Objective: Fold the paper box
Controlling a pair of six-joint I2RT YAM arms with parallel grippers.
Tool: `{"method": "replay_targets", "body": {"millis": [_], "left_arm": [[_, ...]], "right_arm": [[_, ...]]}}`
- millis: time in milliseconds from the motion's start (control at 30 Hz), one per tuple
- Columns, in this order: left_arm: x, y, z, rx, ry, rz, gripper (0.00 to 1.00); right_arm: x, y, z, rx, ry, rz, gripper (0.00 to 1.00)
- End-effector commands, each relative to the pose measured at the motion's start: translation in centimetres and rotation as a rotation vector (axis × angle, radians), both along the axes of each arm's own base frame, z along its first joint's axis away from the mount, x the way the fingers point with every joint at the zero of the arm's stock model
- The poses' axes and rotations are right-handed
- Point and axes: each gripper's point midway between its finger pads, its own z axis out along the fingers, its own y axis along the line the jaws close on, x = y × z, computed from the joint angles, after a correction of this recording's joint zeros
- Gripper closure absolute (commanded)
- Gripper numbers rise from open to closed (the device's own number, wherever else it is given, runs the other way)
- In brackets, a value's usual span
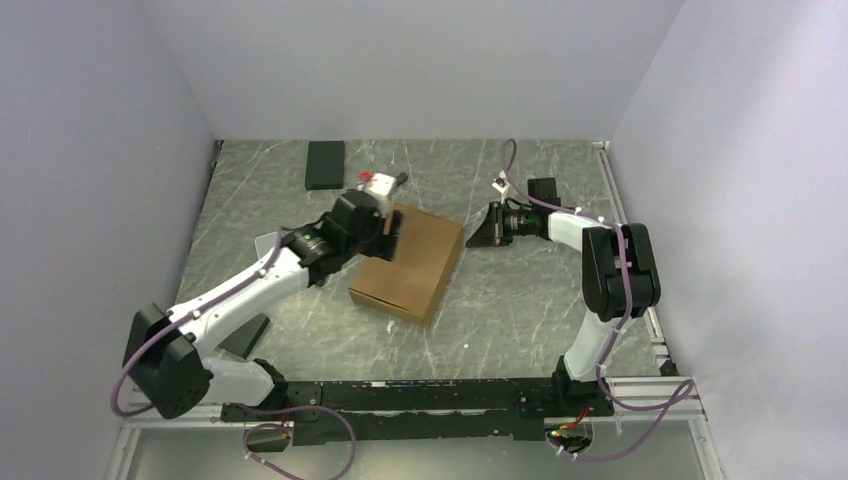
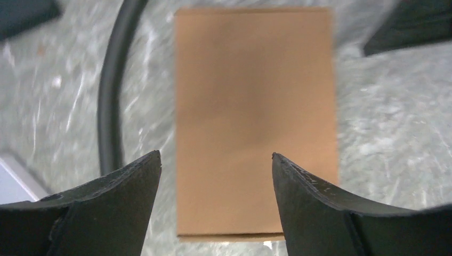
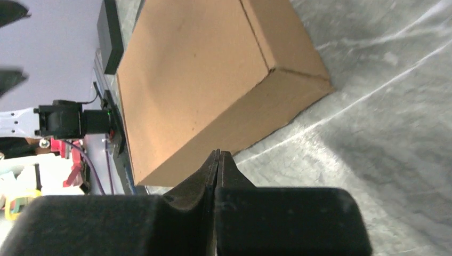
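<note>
Brown paper box, long axis near-left to far-right; left gripper spread, right gripper pressed together.

The grey marbled table carries the closed paper box and, far left, a black block.

- I see the paper box lying flat in the middle of the table, closed up and turned at a slant.
- My left gripper is at the box's far left edge, in the air above the top face.
- My right gripper points at the box's right side, just beside it; I cannot tell whether it touches.
- A black block lies near the back wall, well apart from the box.
</note>
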Motion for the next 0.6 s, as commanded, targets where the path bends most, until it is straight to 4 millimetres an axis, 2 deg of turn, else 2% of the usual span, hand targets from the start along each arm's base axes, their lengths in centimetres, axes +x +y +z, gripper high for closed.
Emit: {"method": "replay_targets", "body": {"millis": [0, 100, 167, 267, 367, 467, 567], "left_arm": [[-1.0, 3.8, -1.8, -0.2, 0.15, 0.193, 0.22], [0.0, 7.1, -3.5, -0.244, 0.187, 0.336, 0.24], [0.2, 7.7, -4.9, -0.298, 0.252, 0.356, 0.22], [0.3, 6.0, -6.9, -0.379, 0.346, 0.274, 0.19], [-0.4, 4.3, -9.3, -0.38, 0.461, 0.189, 0.15], [-0.8, 2.2, -11.0, -0.417, 0.55, 0.096, 0.14], [-0.7, -0.2, -11.7, -0.488, 0.628, 0.008, 0.17]], "right_arm": [[-3.0, 0.8, -1.9, -0.034, 0.058, 0.042, 1.0], [-3.1, 1.4, -3.7, -0.09, 0.104, 0.0, 1.0], [-3.5, 2.2, -4.9, -0.132, 0.126, 0.003, 1.0], [-3.9, 3.4, -5.7, -0.161, 0.152, 0.018, 1.0], [-2.6, 4.3, -5.4, -0.176, 0.149, 0.012, 1.0], [0.4, 4.4, -4.2, -0.213, 0.089, -0.006, 1.0], [4.6, 4.0, -2.0, -0.234, -0.005, -0.061, 1.0]]}}
